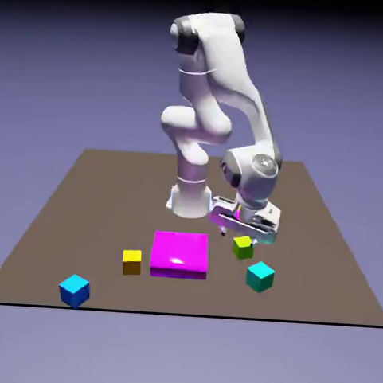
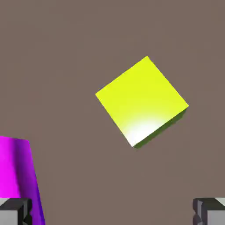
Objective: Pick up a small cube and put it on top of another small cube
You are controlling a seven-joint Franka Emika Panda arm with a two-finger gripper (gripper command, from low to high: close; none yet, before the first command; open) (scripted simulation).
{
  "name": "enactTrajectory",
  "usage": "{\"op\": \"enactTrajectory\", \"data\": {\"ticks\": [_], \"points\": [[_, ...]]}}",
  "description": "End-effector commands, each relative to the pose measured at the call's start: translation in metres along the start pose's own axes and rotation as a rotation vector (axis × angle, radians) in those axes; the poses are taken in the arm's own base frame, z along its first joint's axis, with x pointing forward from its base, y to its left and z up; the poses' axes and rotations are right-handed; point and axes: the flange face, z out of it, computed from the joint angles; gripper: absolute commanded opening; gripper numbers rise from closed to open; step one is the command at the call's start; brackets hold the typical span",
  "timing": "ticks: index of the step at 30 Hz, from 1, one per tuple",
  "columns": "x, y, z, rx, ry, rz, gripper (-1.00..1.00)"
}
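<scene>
Looking across the table [image 1: 91, 188] from the exterior view's left, the blue cube [image 1: 74, 290] is sitting alone near the front edge, then the plain yellow cube [image 1: 131, 261], and just beside that the flat magenta block [image 1: 180, 253]. None of these is carrying anything on top, so no stacking is showing yet.

Further right, the small olive cube [image 1: 242, 246] is resting on the table, with the teal cube [image 1: 260, 276] near it toward the front. The hand [image 1: 242, 226] is hanging low over the olive cube, and from this side it seems not to be touching it, though the angle is making that hard to judge.

In the hand view the olive cube [image 2: 141, 101] is lying flat on the brown surface (turned cornerwise to the fingers), well clear of both finger tips [image 2: 15, 210], which are standing wide apart with nothing between them.

So the task is only beginning, by my reckoning: the approach is under way, while the descent, the grasp, the lift and the placing on another small cube are all remaining.
</scene>
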Motion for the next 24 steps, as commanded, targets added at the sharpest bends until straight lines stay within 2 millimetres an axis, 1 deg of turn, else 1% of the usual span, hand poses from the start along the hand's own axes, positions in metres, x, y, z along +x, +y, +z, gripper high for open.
{"op": "enactTrajectory", "data": {"ticks": [1, 8, 10, 13, 16, 17, 18, 19, 24], "points": [[0.004, 0.001, 0.002, 0.013, 0.009, -0.056, 0.00], [0.033, 0.003, 0.015, 0.085, 0.083, -0.445, 0.00], [0.035, 0.003, 0.015, 0.088, 0.087, -0.468, 0.00], [0.034, 0.005, 0.044, 0.084, 0.085, -0.466, 0.00], [0.036, 0.005, 0.077, 0.087, 0.087, -0.467, 0.00], [0.036, 0.004, 0.084, 0.088, 0.087, -0.468, 0.00], [0.036, 0.004, 0.084, 0.088, 0.087, -0.468, -1.00], [0.036, 0.004, 0.084, 0.088, 0.087, -0.468, -1.00], [0.034, 0.005, 0.030, 0.085, 0.086, -0.466, -1.00]]}}
